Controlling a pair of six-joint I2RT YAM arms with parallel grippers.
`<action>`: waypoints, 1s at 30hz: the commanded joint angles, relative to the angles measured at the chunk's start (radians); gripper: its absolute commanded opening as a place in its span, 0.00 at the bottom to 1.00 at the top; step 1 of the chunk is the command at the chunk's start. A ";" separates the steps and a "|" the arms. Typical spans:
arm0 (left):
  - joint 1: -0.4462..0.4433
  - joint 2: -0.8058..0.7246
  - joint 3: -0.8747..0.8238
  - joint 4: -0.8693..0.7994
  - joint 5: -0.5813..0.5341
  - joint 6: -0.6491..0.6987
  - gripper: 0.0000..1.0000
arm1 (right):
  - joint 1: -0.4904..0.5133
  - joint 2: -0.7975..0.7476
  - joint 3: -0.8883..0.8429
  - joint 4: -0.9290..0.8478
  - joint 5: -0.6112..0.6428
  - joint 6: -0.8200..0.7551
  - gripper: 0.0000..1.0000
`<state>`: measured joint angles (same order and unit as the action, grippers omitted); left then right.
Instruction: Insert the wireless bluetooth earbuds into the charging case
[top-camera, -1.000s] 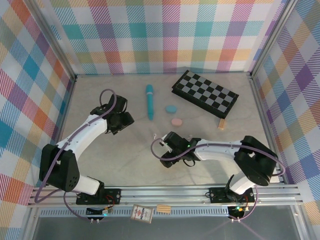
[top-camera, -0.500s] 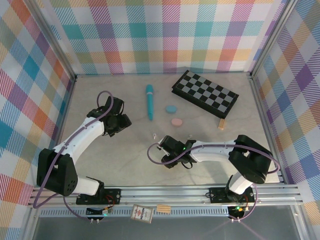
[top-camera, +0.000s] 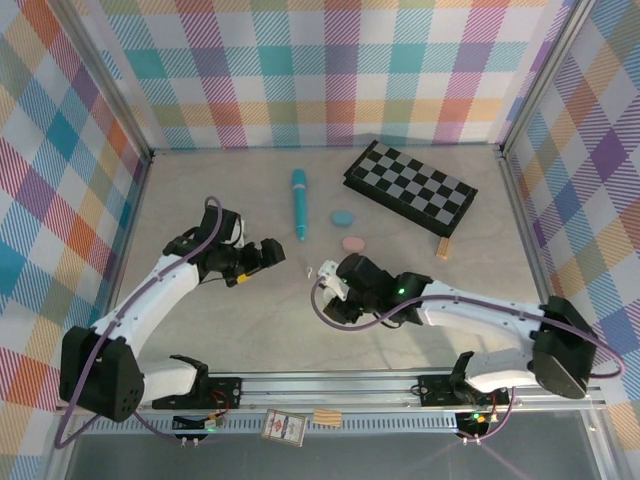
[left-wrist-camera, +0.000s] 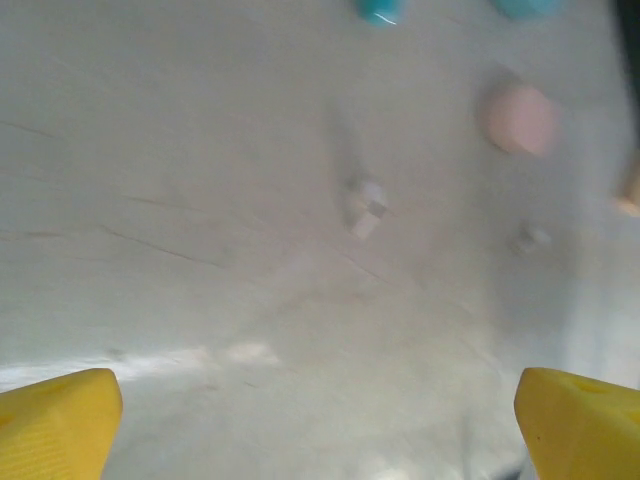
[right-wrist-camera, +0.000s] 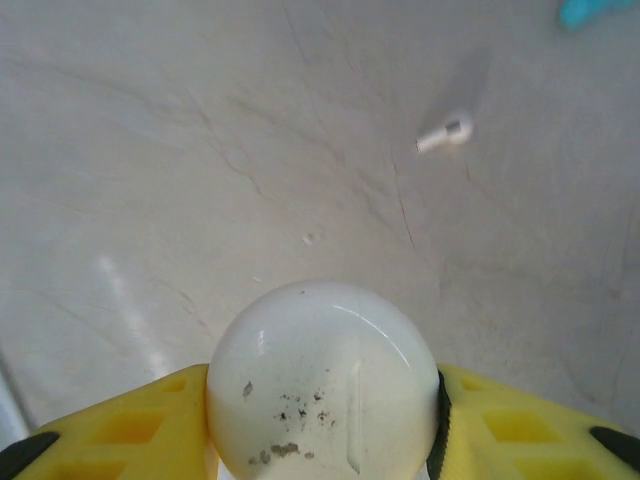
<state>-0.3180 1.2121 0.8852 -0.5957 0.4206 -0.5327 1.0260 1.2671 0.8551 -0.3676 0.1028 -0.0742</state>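
My right gripper (right-wrist-camera: 322, 440) is shut on the charging case (right-wrist-camera: 322, 385), a round white shell with dark specks, held between the yellow fingers (right-wrist-camera: 120, 430). A white earbud (right-wrist-camera: 445, 132) lies on the table ahead of the case, to the right. In the top view the right gripper (top-camera: 333, 285) is at mid-table. My left gripper (top-camera: 268, 254) stands open to its left, and its yellow fingertips (left-wrist-camera: 55, 420) are far apart with only bare table between them (left-wrist-camera: 320, 430). The left wrist view is blurred, with a white earbud (left-wrist-camera: 365, 205) ahead and a smaller pale speck (left-wrist-camera: 530, 238) to its right.
A teal pen (top-camera: 299, 203) lies at the back, with a blue oval case (top-camera: 342, 217) and a pink oval case (top-camera: 354, 243) beside it. A checkerboard box (top-camera: 410, 186) and a small wooden block (top-camera: 443, 248) sit at the back right. Metal frame rails bound the table.
My left gripper has opened wide and swung right toward the centre. My right gripper has closed on the white case and risen.
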 joint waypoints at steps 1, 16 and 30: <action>-0.009 -0.048 -0.050 0.145 0.328 0.001 0.99 | -0.033 -0.071 0.058 -0.067 -0.147 -0.122 0.49; -0.253 0.005 -0.073 0.446 0.483 -0.145 0.85 | -0.048 -0.121 0.206 -0.202 -0.213 -0.270 0.47; -0.165 -0.044 -0.052 0.352 0.367 -0.094 0.85 | -0.069 -0.108 0.176 -0.190 -0.201 -0.258 0.46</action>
<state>-0.4931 1.1839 0.8173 -0.2584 0.7837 -0.6319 0.9619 1.1492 1.0378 -0.5652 -0.0727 -0.3237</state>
